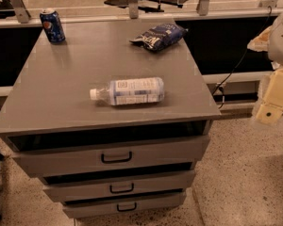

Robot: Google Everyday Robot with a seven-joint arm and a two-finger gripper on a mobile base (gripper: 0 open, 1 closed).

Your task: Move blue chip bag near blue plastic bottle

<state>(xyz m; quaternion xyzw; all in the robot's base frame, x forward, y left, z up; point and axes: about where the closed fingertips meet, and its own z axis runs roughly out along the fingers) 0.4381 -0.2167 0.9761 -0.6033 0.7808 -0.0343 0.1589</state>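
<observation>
Item 1: blue chip bag [158,36]. We find it lying flat and crinkled at the rear right of the grey cabinet top [61,88], close to the right edge and the back edge.

Item 2: blue plastic bottle [129,91]. It lies on its side near the middle of the top, toward the front, with its white cap pointing left. It is well apart from the bag, with bare grey surface between them. We cannot tell what is inside it.

Item 3: blue soda can [52,26]. It stands upright at the rear left corner, well apart from both other items.

Item 4: three drawers [155,152] below the top, each with a dark handle and a dark gap above it. We cannot see their contents.

Item 5: gripper [272,102]. We see this cream-coloured piece at the right border of the view, off the cabinet's right side, over the speckled floor [245,173] and higher than the top surface. It is open. It touches nothing.

Open room: the left, centre-rear and front-right stretches of the top are bare around the bottle.
</observation>
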